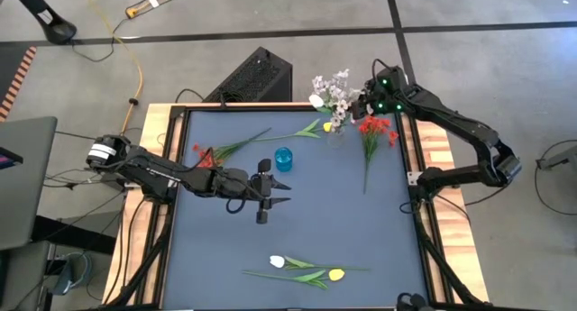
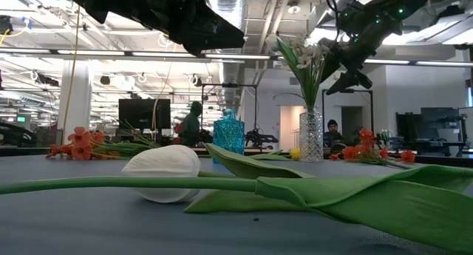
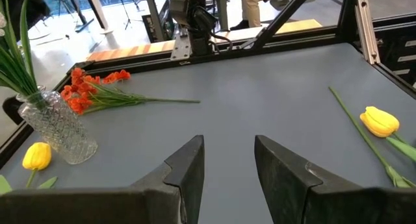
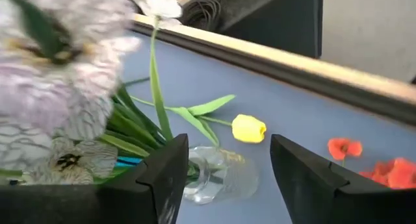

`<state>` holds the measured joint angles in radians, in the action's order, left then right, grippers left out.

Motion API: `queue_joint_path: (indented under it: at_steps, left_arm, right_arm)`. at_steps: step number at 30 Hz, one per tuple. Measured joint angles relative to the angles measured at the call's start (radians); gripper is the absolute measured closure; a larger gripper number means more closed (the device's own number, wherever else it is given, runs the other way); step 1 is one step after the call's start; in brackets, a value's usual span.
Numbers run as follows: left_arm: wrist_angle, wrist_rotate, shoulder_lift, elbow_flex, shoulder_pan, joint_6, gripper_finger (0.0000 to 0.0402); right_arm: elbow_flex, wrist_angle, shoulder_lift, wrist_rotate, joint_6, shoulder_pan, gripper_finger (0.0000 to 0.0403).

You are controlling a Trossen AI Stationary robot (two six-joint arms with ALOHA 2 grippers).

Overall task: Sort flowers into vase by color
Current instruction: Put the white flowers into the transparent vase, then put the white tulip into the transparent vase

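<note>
1. High view first: the dark table [image 1: 297, 230] fills most of what I can see, with the left arm reaching in over its middle and the right arm bent over the far right corner.
2. Left gripper [image 1: 276, 190] hangs over the table's centre, just beside the blue vase [image 1: 284, 158]. Its fingers [image 3: 188, 169] are spread with a clear gap and nothing between them.
3. Right gripper [image 1: 361, 102] sits high at the clear glass vase [image 1: 336, 132], close against the white blossoms [image 1: 332, 87] standing in it. Its fingers [image 4: 166, 169] are parted, both above the vase mouth, with no stem pinched between them; whether they brush the blossoms I cannot tell.
4. Red flowers [image 1: 374, 131] lie flat just beside the clear vase, stems pointing toward the near edge.
5. A second red bunch [image 1: 221, 151] lies on the left side of the table, near the blue vase.
6. One yellow tulip [image 1: 323, 127] lies next to the clear vase, between the two vases.
7. Near the front edge, a white tulip [image 1: 278, 261] and another yellow tulip [image 1: 336, 275] lie side by side, well apart from both vases.
</note>
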<state>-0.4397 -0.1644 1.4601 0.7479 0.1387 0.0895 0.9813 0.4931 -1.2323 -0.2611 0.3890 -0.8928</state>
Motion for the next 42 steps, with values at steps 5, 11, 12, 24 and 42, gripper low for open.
queue_joint_path:
  at_steps: [5, 11, 12, 24, 42]
  left_arm:
    - [0.000, 0.000, 0.000, 0.000, 0.000, -0.004, 0.0276]
    - [0.000, 0.000, 0.000, 0.000, 0.000, -0.004, 0.0276]
    - [0.000, 0.000, 0.000, 0.000, 0.000, -0.004, 0.0276]
    - [0.000, 0.000, 0.000, 0.000, 0.000, -0.004, 0.0276]
    - [0.001, 0.000, 0.000, 0.000, 0.000, -0.004, 0.0276]
  right_arm:
    - [0.000, 0.017, 0.000, 0.001, 0.079, 0.000, 0.0166]
    - [0.000, 0.031, 0.001, 0.001, 0.108, 0.000, 0.0170]
    - [0.000, 0.031, 0.001, 0.001, 0.085, 0.000, 0.0170]
    - [0.000, 0.038, 0.001, 0.053, 0.028, 0.000, 0.0273]
    - [0.000, -0.045, 0.001, 0.153, 0.133, 0.000, 0.0373]
